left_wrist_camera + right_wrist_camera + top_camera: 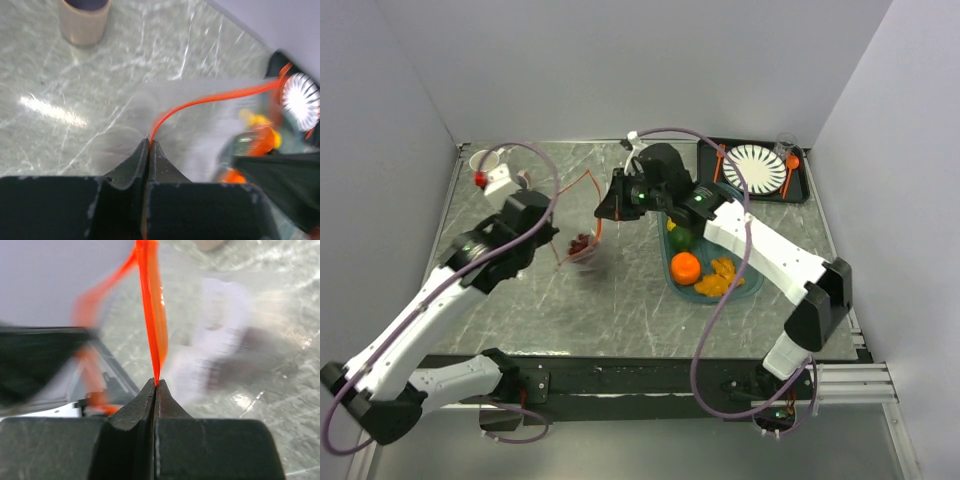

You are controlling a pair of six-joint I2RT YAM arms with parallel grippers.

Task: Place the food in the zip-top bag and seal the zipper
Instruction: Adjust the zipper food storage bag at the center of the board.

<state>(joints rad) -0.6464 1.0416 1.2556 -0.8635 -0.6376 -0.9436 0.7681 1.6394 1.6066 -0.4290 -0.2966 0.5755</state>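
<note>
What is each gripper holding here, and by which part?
The left gripper and the right gripper each pinch the zip-top bag by its orange zipper strip.

The zip-top bag [577, 228] is clear glossy plastic, the table [620, 300] polished, marbled.

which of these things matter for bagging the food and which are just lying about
For the job: zip-top bag, zipper pinched by left gripper and right gripper, grapes in the bag, orange, green piece, yellow-orange pieces.
Lying about: teal tray, plate, fork, spoon, cup.
</note>
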